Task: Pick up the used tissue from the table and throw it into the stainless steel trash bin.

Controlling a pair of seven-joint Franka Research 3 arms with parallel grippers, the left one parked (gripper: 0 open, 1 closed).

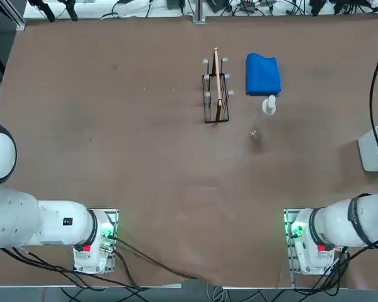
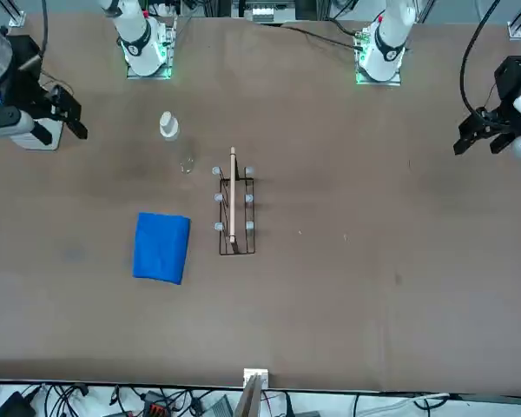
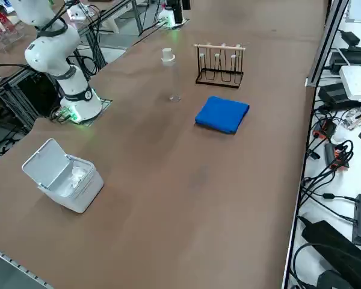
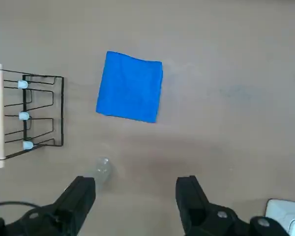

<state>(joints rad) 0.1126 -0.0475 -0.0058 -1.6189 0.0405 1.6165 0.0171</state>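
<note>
The stainless steel trash bin (image 3: 65, 180) stands at the table's right edge with its lid tipped open; its corner shows in the top view (image 1: 373, 150) and in the wrist view (image 4: 286, 216). Something pale and crumpled lies inside it (image 3: 77, 175); I cannot tell whether it is the used tissue. No tissue shows on the table. My right gripper (image 4: 135, 196) is open with nothing between its fingers (image 4: 81, 195). It hangs high beside the bin, seen at the front view's left edge (image 2: 67, 120), and it is outside the top view.
A slim white-topped bottle-like thing (image 1: 269, 105) with a clear end (image 1: 254, 133) lies mid-table. Beyond it sit a folded blue cloth (image 1: 263, 74) and a dark wire rack (image 1: 215, 91) holding a wooden stick. Cables hang near the bin.
</note>
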